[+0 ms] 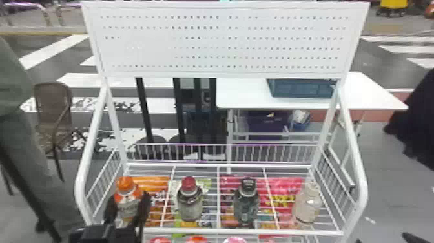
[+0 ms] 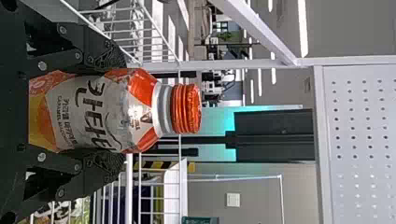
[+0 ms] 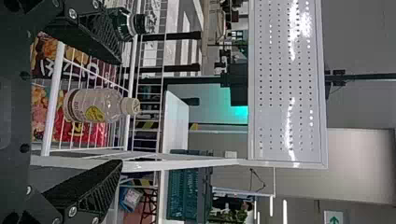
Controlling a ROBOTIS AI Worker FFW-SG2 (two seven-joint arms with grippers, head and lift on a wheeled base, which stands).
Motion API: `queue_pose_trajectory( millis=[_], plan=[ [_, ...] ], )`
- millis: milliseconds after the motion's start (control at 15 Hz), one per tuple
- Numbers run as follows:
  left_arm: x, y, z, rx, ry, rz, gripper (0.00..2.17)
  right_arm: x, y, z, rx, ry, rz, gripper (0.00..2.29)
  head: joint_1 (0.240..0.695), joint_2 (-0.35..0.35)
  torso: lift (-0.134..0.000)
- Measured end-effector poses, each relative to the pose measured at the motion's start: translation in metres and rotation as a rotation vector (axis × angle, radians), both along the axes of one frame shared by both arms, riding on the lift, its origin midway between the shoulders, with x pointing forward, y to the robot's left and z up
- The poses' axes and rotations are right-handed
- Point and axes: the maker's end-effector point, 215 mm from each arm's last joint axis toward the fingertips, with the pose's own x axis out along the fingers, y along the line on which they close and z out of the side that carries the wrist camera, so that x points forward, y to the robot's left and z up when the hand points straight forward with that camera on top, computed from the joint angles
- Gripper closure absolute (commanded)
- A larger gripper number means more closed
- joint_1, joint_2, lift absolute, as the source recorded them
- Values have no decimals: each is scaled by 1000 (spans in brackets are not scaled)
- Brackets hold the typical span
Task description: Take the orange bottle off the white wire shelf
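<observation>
Left gripper [image 2: 119, 111] clasps orange bottle [image 1: 126, 205] at left of shelf [image 1: 245, 231]; right gripper [image 3: 120, 112] gapes empty. Bottle is best lifted straight up.

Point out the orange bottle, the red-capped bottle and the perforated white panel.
Orange bottle [image 2: 187, 108]: left wrist view, on its cap.
Red-capped bottle [image 1: 189, 184]: head view, on its cap.
Perforated white panel [image 1: 226, 42]: head view, on its middle.

From the near side, the head view looks forward and down across the white wire shelf [image 1: 245, 231], both ends included. The left wrist view faces the far side, close up on the orange bottle [image 2: 100, 112]; the right wrist view faces that way too, probably almost level, near the right end. All share the perforated panel [image 1: 222, 42].
</observation>
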Motion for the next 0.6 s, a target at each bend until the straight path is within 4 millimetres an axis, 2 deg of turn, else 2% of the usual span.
queue_pose_trajectory(
  millis=[67, 467, 600],
  plan=[
    [-11, 1, 10, -3, -4, 2, 647, 0, 0, -1, 1, 1, 1, 147, 499, 0, 0],
    [-109, 2, 75, -7, -27, 22, 647, 1, 5, -2, 9, 3, 13, 147, 499, 0, 0],
    [-131, 3, 92, 13, -30, 4, 647, 1, 8, -2, 14, 3, 17, 151, 499, 0, 0]
  ],
)
